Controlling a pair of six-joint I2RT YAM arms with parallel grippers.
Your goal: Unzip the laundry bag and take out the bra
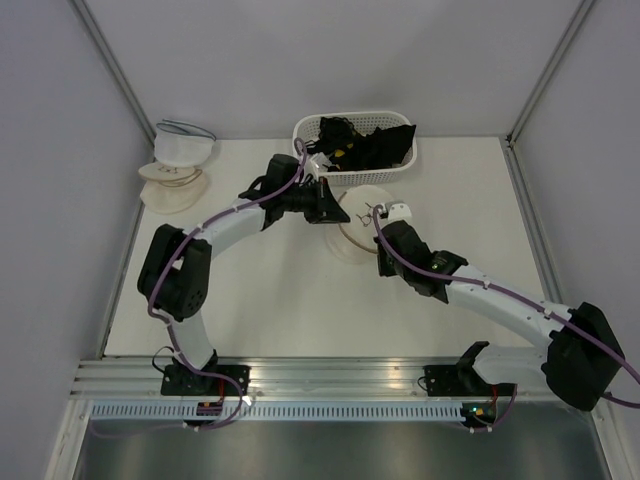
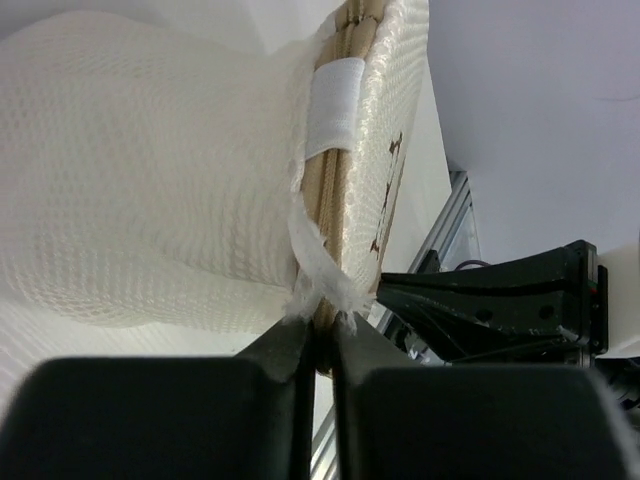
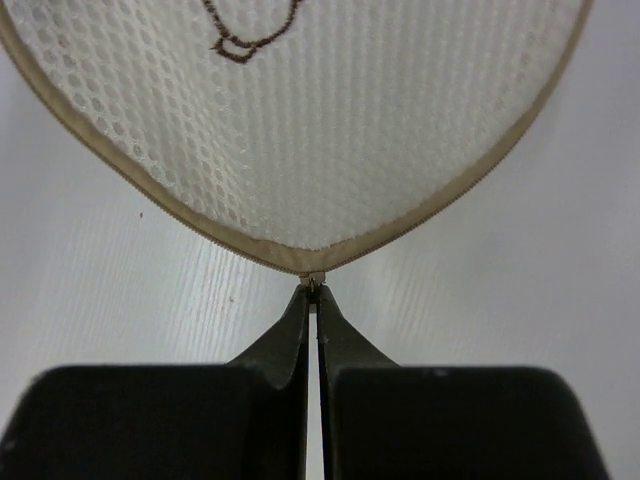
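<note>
The laundry bag (image 1: 358,228), a round cream mesh pouch with a tan zip rim, is held up above the middle of the table between both arms. In the left wrist view the laundry bag (image 2: 150,190) stands on edge, and my left gripper (image 2: 320,322) is slightly open at its rim at a frayed white tab (image 2: 322,265). From above, the left gripper (image 1: 338,212) meets the bag's left side. My right gripper (image 3: 313,296) is shut on the small metal zip pull (image 3: 313,281) at the bag's near edge (image 3: 300,150); from above the right gripper (image 1: 378,216) is at its right side. The bra is hidden.
A white slotted basket (image 1: 400,165) holding black garments (image 1: 362,142) stands just behind the bag. Stacked cream and white dome pouches (image 1: 175,170) lie at the back left. Enclosure walls ring the table, and an aluminium rail (image 1: 330,375) runs along the near edge.
</note>
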